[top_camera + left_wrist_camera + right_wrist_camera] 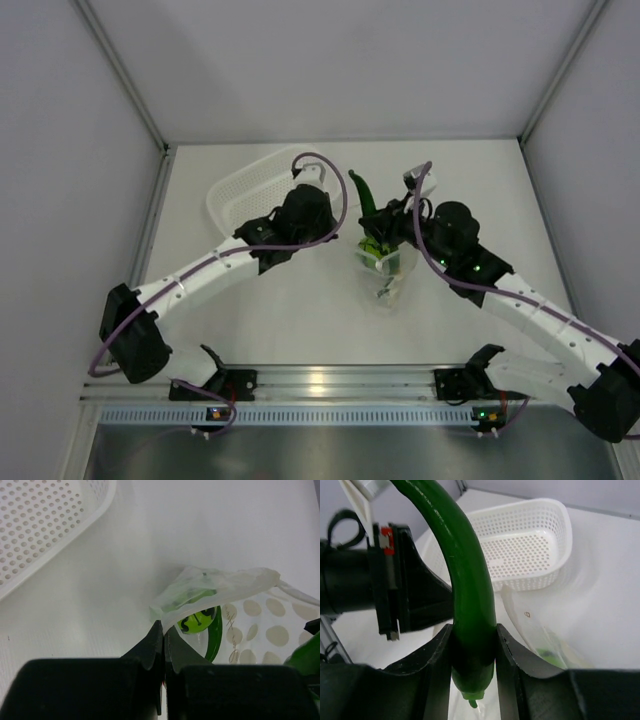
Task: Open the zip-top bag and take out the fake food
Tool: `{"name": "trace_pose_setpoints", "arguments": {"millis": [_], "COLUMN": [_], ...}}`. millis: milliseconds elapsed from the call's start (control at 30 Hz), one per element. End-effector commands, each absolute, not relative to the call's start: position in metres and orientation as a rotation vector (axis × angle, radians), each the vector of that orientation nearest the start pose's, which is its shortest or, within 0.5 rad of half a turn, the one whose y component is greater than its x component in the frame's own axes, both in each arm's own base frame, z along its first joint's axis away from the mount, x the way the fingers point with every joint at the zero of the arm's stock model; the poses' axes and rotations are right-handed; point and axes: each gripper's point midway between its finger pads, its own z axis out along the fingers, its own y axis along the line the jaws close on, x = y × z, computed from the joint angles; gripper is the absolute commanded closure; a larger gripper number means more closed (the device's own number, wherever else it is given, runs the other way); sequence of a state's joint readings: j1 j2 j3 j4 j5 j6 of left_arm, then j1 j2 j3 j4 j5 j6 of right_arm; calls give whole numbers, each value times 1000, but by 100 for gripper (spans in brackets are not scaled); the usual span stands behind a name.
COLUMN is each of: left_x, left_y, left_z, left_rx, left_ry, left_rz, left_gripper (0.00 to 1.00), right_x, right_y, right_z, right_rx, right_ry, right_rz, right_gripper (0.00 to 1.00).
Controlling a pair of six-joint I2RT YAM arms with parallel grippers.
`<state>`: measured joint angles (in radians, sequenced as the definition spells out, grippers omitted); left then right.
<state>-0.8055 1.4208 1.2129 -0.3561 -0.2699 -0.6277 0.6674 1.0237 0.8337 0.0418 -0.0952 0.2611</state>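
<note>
The zip-top bag (388, 272) stands open-topped in the middle of the table. My left gripper (164, 626) is shut on its left rim, seen from above (347, 241). Inside the bag (226, 586) I see the lime-green ball (198, 621) with dark marks and one dark green pod (216, 636). My right gripper (472, 650) is shut on the other dark green pod (468, 590), holding it upright above the bag's mouth; from above the pod (366, 194) sticks up from that gripper (386, 228). The bag (560, 625) lies just below.
The white perforated basket (250, 185) sits at the back left, close behind the left wrist; it also shows in the left wrist view (40, 520) and the right wrist view (520, 545). White walls close in the table on three sides.
</note>
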Motion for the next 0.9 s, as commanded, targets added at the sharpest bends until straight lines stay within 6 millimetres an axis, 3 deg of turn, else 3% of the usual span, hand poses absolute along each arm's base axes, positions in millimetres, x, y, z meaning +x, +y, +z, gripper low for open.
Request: {"name": "trace_pose_setpoints", "arguments": {"millis": [0, 100, 267, 333, 367, 467, 500, 533, 600, 667, 733, 767, 800, 833, 867], "left_x": [304, 302, 299, 297, 297, 293, 292, 288, 284, 279, 274, 273, 269, 267, 265], "left_y": [-285, -279, -261, -255, -253, -247, -245, -242, -233, -222, -212, -209, -207, -204, -201], "left_z": [234, 235, 232, 232, 230, 233, 234, 237, 237, 245, 251, 253, 252, 257, 258], "left_rx": [62, 57, 23, 3, -3, 8, 12, 13, 7, -12, -24, -27, -20, -23, -26], "left_ry": [2128, 2119, 2106, 2101, 2102, 2103, 2103, 2098, 2101, 2081, 2065, 2059, 2063, 2051, 2047], "left_rz": [-596, -579, -525, -515, -504, -497, -492, -492, -467, -458, -445, -446, -444, -451, -453], "left_gripper": [100, 100, 100, 100, 100, 100, 100, 100, 100, 100, 100, 100, 100, 100, 100], "right_x": [271, 268, 256, 251, 247, 256, 272, 280, 309, 335, 362, 375, 394, 405, 426], "right_y": [267, 276, 298, 311, 315, 323, 322, 318, 320, 312, 318, 314, 319, 318, 322], "right_z": [341, 355, 406, 413, 430, 440, 433, 450, 420, 417, 390, 399, 362, 375, 349], "right_rx": [-337, -292, -238, -248, -264, -280, -267, -261, -257, -252, -258, -255, -276, -282, -303], "right_ry": [1491, 1459, 1317, 1327, 1298, 1341, 1376, 1365, 1510, 1568, 1662, 1659, 1771, 1751, 1798], "right_rz": [950, 1059, 1350, 1475, 1516, 1503, 1408, 1355, 1204, 1079, 1006, 978, 916, 896, 825], "right_gripper": [99, 100, 100, 100, 100, 100, 100, 100, 99, 98, 98, 98, 98, 98, 98]}}
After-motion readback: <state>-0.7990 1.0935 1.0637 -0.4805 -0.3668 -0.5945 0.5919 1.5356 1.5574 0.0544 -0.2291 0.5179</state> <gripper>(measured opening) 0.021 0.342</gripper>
